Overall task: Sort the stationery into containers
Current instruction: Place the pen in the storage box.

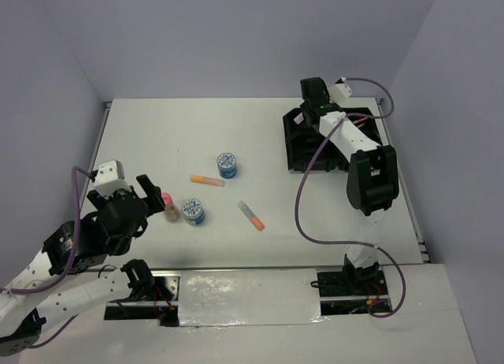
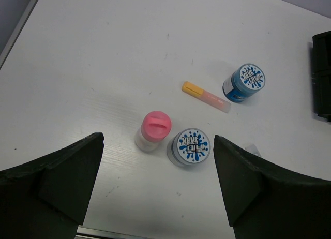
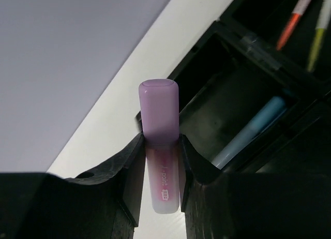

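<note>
The right claw (image 3: 161,146) pinches the purple marker (image 3: 159,109) at the tray (image 3: 217,89) for release; the left claw (image 2: 158,146), spread, hovers above the pink-capped bottle (image 2: 154,129).

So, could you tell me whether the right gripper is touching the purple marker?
Touching. The right wrist view shows the right gripper closed on the purple marker, both fingers pressed flush against its sides.

My left arm (image 1: 75,250) and right arm (image 1: 356,141) are smooth white shells with bulky black joints. A purple cable (image 1: 302,214) trails from each. My left pincer (image 2: 158,143) and right pincer (image 3: 161,140) have thick, angular matte black fingers; a white camera block (image 1: 109,172) caps each wrist.
</note>
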Action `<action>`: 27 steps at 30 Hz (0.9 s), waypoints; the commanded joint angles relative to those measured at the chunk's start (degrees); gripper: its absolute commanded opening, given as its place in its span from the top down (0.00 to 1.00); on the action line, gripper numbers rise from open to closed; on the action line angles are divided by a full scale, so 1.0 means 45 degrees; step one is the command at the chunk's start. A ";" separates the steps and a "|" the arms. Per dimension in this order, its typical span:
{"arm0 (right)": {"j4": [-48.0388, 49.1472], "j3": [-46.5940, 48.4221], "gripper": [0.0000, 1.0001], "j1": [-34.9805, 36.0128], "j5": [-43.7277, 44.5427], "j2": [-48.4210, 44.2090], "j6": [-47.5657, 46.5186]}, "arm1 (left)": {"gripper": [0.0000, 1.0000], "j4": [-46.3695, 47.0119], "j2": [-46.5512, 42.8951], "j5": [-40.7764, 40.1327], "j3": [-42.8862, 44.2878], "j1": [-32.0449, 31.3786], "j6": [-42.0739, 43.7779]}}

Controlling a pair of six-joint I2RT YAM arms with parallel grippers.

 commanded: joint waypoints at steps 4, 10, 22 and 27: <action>-0.0603 0.0991 0.91 -0.0790 0.0251 0.1048 0.0648 | 0.01 0.0382 0.0046 -0.0055 0.0001 0.0052 0.0263; 0.0369 0.0488 0.38 -0.1005 -0.0667 0.1011 -0.0113 | 0.01 0.0499 0.0047 0.0004 -0.0037 0.0052 0.0399; 0.3732 -0.0959 0.11 0.0183 -0.5932 -0.0864 -0.5733 | 0.01 0.0343 0.0086 -0.0132 0.0021 0.0052 0.0244; 0.4147 -0.2580 0.11 0.2444 -0.9508 -0.1997 -1.0109 | 0.01 0.0167 -0.0031 -0.0289 0.0060 0.0072 0.0009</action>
